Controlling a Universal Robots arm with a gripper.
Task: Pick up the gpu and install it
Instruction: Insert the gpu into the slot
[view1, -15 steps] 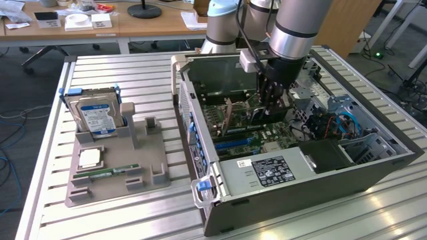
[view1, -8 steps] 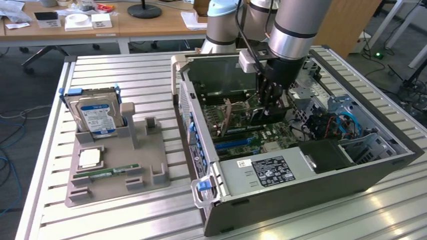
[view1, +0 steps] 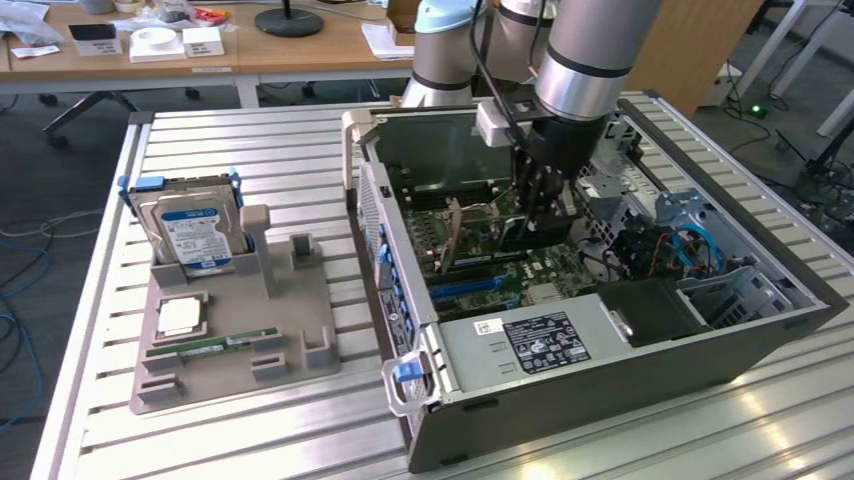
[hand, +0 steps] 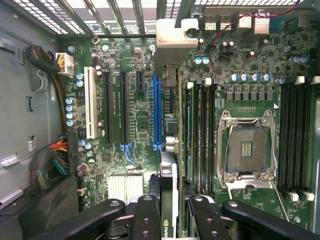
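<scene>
Arm (view1: 587, 40) upright, claw (view1: 541, 225) pts down, fingers (hand: 147, 215) clamped.

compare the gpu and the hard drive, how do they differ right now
The gpu is thin and dark; the hard drive is boxy, silver, blue-labelled. The gpu is in the gripper inside the case, above the board; the hard drive sits in the tray outside it. Both stand on edge.

NVIDIA logo (hand: 165, 231) on the gpu (hand: 168, 190), nothing else legible

Dark gpu (hand: 169, 190) — edge-on, upright inside case (view1: 641, 385).
</scene>
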